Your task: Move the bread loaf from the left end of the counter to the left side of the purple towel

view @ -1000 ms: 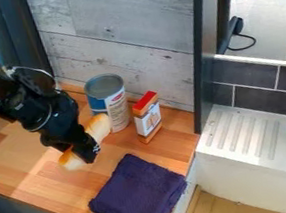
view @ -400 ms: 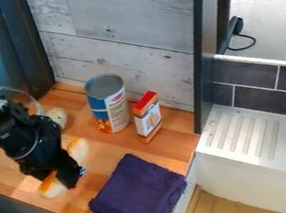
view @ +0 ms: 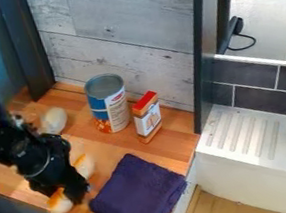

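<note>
Bread roll (view: 59,204) is clamped in my hand (view: 77,191), over the front of the bench (view: 108,150), an end showing either side. I see a folded purple cloth (view: 138,194) just beside it; a can (view: 108,104) and small box (view: 148,117) stand farther back.

A toy kitchen setup: a wooden table (view: 111,148) carries a food can (view: 107,103), a small box (view: 147,117) and a folded dark cloth (view: 138,194), beside a white ridged drainboard (view: 241,132) and gray wall tiles (view: 257,103) under a ledge.
</note>
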`<state>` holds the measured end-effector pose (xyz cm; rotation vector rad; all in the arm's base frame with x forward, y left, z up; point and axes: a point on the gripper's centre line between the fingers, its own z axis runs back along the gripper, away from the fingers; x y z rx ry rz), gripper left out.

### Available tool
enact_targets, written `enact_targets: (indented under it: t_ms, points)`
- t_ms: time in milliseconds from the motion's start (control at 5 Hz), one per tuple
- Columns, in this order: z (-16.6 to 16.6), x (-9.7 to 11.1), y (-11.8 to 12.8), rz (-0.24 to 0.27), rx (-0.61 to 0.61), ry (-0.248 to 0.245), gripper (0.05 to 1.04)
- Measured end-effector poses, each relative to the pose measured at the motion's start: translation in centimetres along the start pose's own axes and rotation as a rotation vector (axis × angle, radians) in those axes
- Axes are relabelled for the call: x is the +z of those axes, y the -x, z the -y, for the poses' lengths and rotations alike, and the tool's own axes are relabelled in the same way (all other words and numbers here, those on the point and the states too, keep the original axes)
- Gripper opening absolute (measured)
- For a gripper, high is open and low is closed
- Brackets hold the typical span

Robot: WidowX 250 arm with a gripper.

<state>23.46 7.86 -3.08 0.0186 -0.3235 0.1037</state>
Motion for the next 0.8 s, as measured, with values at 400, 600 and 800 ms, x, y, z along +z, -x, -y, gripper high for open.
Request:
enact_targets:
  t_ms: [400, 600, 800]
  points:
    - [0.3, -0.2, -0.6, 0.033, -0.071, 0.021, 0.980]
    - [0.8, 2.6, -1.7, 0.077, -0.073, 0.044, 1.001]
    - [-0.2, 7.0, -3.4, 0.149, -0.104, 0.068, 1.001]
